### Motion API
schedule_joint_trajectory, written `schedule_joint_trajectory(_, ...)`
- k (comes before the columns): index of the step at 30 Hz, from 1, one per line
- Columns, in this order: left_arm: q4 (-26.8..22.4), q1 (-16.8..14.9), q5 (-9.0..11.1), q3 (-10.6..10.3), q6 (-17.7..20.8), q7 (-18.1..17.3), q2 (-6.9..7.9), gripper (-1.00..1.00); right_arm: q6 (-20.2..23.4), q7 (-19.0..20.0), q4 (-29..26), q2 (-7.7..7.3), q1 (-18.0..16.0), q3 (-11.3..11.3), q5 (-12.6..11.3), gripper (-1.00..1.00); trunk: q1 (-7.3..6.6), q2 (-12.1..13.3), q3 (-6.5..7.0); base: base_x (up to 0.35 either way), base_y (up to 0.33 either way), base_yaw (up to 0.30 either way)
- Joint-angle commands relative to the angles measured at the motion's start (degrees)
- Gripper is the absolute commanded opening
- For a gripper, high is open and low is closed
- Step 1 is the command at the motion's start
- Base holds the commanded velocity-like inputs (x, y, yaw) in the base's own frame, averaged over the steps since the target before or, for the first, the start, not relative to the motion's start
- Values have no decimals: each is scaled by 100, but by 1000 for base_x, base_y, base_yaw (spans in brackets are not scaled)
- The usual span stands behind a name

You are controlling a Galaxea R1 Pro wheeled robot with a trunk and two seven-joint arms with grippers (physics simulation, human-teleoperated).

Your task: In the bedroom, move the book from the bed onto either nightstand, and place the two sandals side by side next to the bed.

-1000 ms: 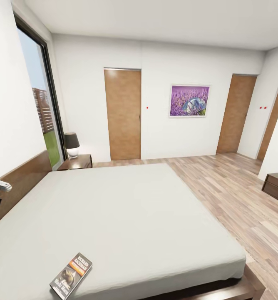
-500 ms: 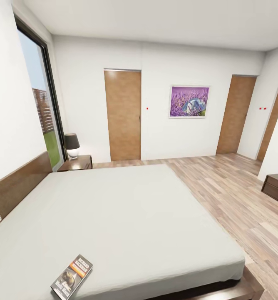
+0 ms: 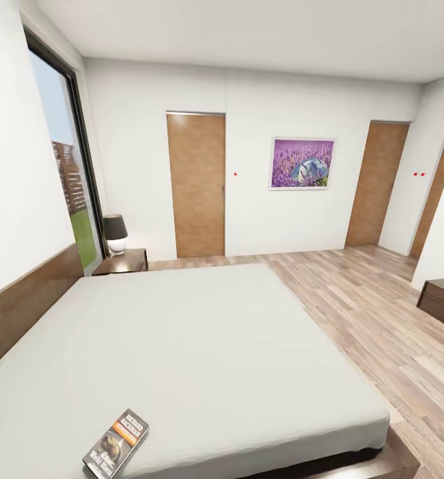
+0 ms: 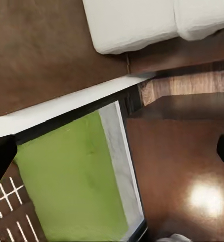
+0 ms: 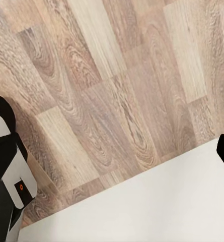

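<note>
The book is lying flat on the bed, at the near corner on the robot's left side, close to the mattress edge. Its long axis is running diagonally, from the near left toward the far right. The nightstand is standing at the far end of the headboard, beside the window, with a lamp on top; it is well apart from the book, along the same left side of the bed.

In the left wrist view, the left pincer is showing two dark fingertips at opposite edges of the picture, spread wide with nothing between them. It is facing dark wood, a strip of mattress and green ground outside the window. In the right wrist view, the right pincer is likewise spread wide and empty, facing the wooden floor and a pale surface.

Judgement: the book is lying toward the left arm's side, so the left arm is probably the nearer one for the pickup.
</note>
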Motion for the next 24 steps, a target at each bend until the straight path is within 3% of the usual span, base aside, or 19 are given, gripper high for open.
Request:
schedule_joint_trajectory(1,-14,97,48,-38,6,35,5,100,12,48,-9,13,-8,-41,62,100,-22,35,11,0,0,0)
schedule_joint_trajectory(8,6,722,130,-7,-243,178,2,100,11,40,-4,36,-9,-40,67,100,-175,316,136,0,0,0)
schedule_joint_trajectory(12,11,1081,298,0,-424,234,-4,100,11,35,-2,40,-10,-37,68,100,-263,477,208,0,0,0)
schedule_joint_trajectory(19,13,1635,856,1,-734,411,-31,100,6,20,0,108,-9,-33,69,100,-417,757,334,0,0,0)
schedule_joint_trajectory(24,10,1930,1008,2,-913,523,-60,100,4,-91,0,141,-8,-32,68,100,-527,958,423,0,0,0)
